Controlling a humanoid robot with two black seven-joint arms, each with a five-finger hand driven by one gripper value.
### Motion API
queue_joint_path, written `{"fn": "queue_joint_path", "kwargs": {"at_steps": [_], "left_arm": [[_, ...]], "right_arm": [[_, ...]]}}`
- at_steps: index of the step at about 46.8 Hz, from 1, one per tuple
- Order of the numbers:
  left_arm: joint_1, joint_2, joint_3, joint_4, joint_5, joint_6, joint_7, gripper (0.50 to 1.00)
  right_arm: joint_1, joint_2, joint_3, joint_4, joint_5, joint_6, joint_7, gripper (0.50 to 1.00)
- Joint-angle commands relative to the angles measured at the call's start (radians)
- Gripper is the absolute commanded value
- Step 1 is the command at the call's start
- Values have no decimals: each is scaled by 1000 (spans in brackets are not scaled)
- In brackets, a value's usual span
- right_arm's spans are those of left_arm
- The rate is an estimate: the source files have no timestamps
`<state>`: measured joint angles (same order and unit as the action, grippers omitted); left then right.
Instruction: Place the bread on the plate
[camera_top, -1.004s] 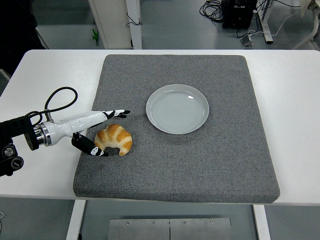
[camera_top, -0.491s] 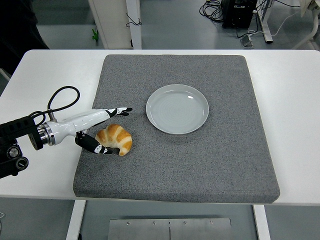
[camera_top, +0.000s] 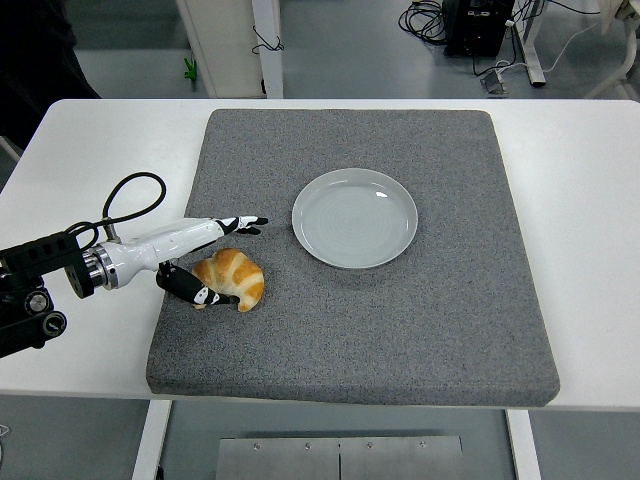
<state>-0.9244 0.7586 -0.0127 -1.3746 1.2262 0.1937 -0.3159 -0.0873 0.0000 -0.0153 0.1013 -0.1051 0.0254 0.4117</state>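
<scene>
Left hand (camera_top: 205, 262) reaches in from the left edge, fingers (camera_top: 243, 223) stretched past the far side of the bread (camera_top: 231, 278) and thumb over its near-left end, bracketing it without a closed grip. This croissant lies on the grey mat (camera_top: 400, 320), its long axis running left to right, tips curling toward the near edge. Bare mat separates it from the empty plate (camera_top: 355, 218), up and to the right. White tabletop (camera_top: 580, 200) borders the mat.

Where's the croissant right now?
In the head view the croissant lies on the grey mat's left side, between the left robot hand's fingers, left of the empty plate.
</scene>
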Motion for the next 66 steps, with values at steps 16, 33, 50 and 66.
{"fn": "queue_joint_path", "kwargs": {"at_steps": [16, 33, 50, 66], "left_arm": [[-1, -8, 23, 2, 1, 0, -23, 833], [-4, -8, 30, 3, -5, 0, -77, 765], [-2, -7, 31, 17, -5, 0, -77, 761], [1, -4, 31, 17, 4, 1, -80, 757]], "right_arm": [[0, 0, 0, 0, -1, 1, 1, 1000], [0, 0, 0, 0, -1, -1, -1, 1000], [0, 0, 1, 0, 1, 1, 1, 1000], [0, 0, 0, 0, 1, 1, -1, 1000]]}}
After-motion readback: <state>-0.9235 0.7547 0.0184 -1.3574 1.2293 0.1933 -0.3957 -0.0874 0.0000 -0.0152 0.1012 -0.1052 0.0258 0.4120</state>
